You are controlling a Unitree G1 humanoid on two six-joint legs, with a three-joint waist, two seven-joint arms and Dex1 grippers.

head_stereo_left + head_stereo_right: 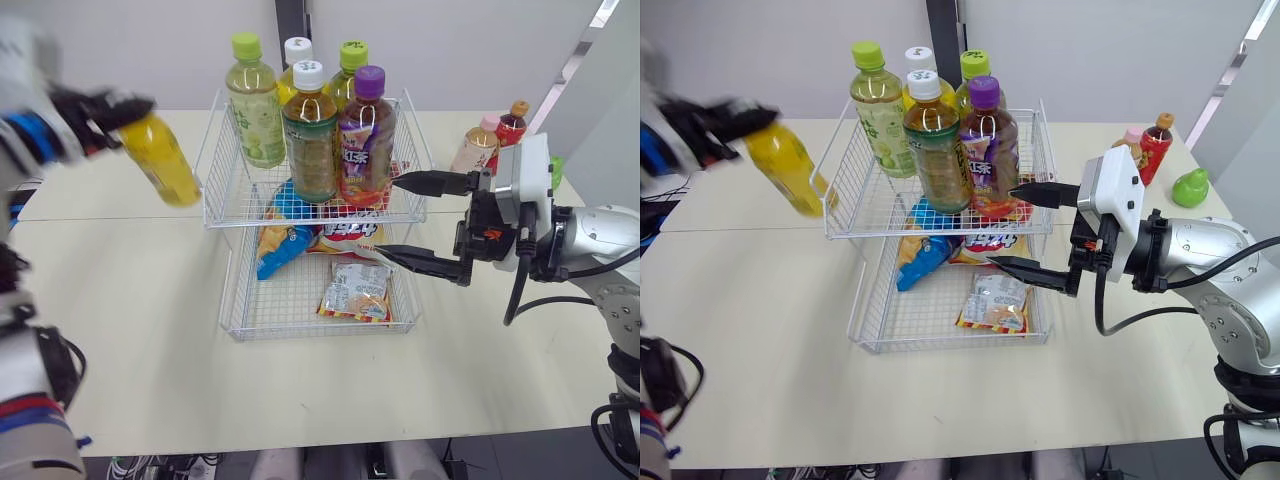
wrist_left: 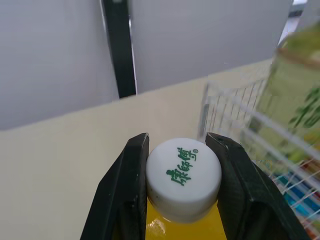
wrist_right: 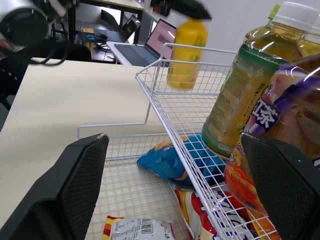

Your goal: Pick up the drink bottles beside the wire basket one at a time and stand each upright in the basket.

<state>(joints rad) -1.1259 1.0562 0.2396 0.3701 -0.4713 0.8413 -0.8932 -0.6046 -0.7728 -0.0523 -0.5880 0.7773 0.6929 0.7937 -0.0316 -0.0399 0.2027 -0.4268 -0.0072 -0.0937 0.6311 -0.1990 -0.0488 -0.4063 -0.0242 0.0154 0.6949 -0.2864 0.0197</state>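
L end effector (image 2: 179,141) pinches yellow bottle (image 1: 165,160) by cap (image 2: 183,172); prob. full, heavy, slick, may swing. R end effector (image 1: 387,216) spread.

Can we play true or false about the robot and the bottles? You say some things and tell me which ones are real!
1. The left gripper is shut on the white cap of the yellow bottle. True.
2. The right gripper is holding a bottle. False: it is open and empty, beside the wire basket.
3. Snack bags lie in the basket's lower tier. True.
4. The yellow bottle stands in the basket. False: it hangs tilted in the air to the left of the basket.
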